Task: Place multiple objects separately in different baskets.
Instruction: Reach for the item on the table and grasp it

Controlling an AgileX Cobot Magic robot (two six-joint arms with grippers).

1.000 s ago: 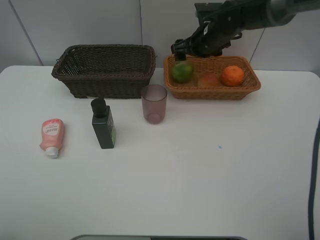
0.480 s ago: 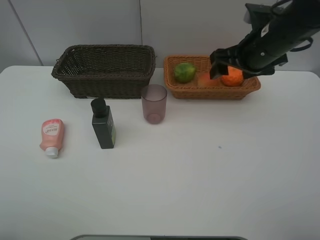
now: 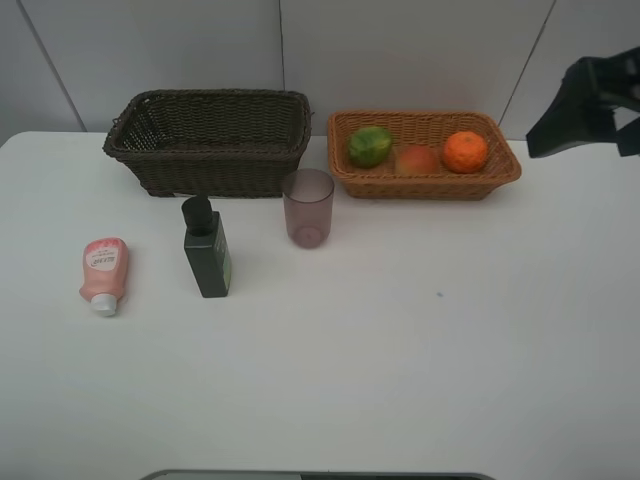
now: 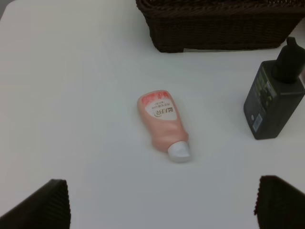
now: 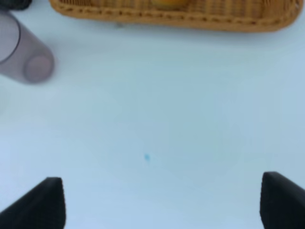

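At 11 o'clock on the white bench (image 3: 400, 350): dark brown basket (image 3: 210, 140). At 1 o'clock: orange-tan basket (image 3: 425, 187), with green round fruit (image 3: 369, 146), peach (image 3: 417, 160) and orange (image 3: 465, 152) in a row inside. Green round fruit toward 9, orange toward 3, peach between, close to both.

Out on the bench, outside both baskets:
- Purple cup (image 3: 308, 207), upright, just at 5 o'clock of the dark brown basket's near corner.
- Dark green pump bottle (image 3: 207, 250), upright, at 8 o'clock of the purple cup.
- Pink tube (image 3: 103, 273), flat on its side at 9 o'clock of the pump bottle, white cap toward 6.

Left claw (image 4: 162, 204): fingers spread wide, nothing held, above the bench, pink tube below and ahead of it, well clear.

Right claw (image 5: 162, 200): likewise spread wide and empty, above the bench on the 6 o'clock side of the orange-tan basket. In the high view, only a dark shape at the 2 o'clock edge.
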